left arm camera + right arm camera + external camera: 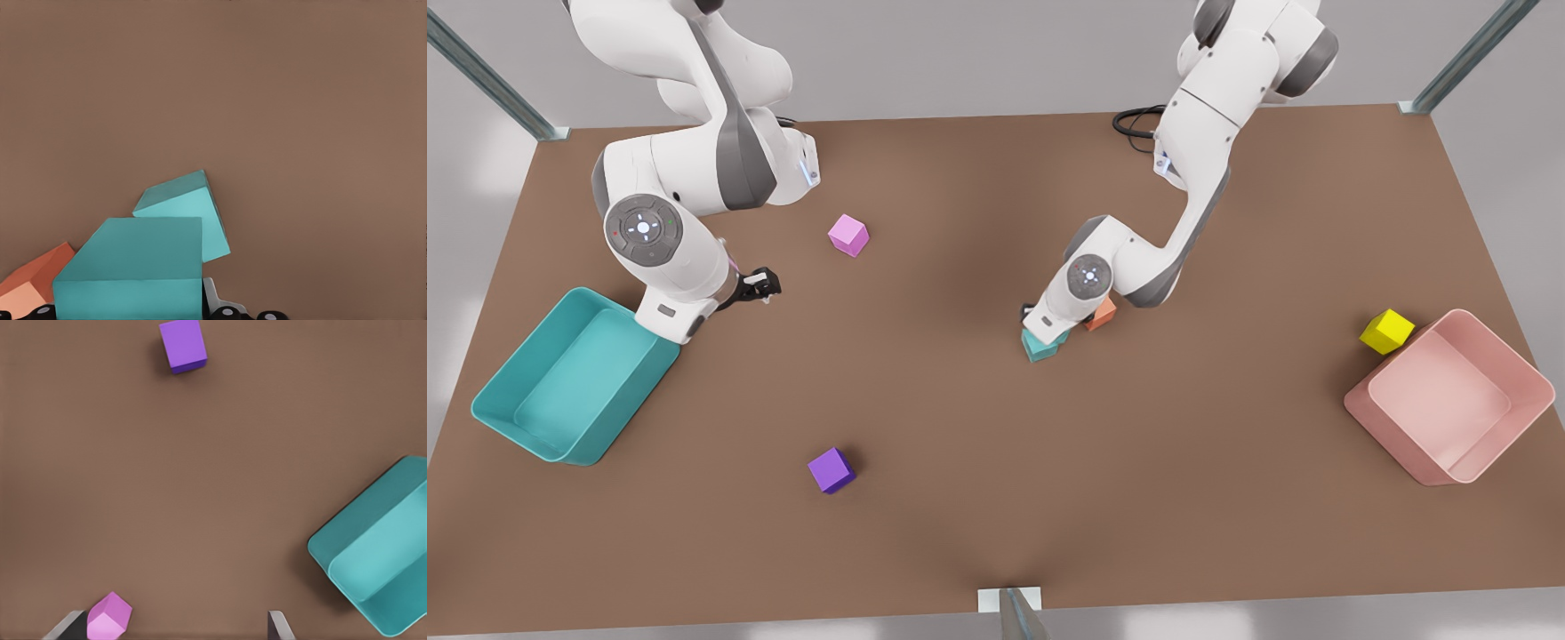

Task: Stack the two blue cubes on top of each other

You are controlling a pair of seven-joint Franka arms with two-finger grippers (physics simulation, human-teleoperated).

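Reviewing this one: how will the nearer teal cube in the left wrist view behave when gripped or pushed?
Flat faces and sharp edges: the nearer teal cube likely slides, not rolls. Matte and apparently rigid, so probably grips well. Pushed, it may bump the second teal cube below it. Left gripper is at it; right gripper waits by the teal bin.
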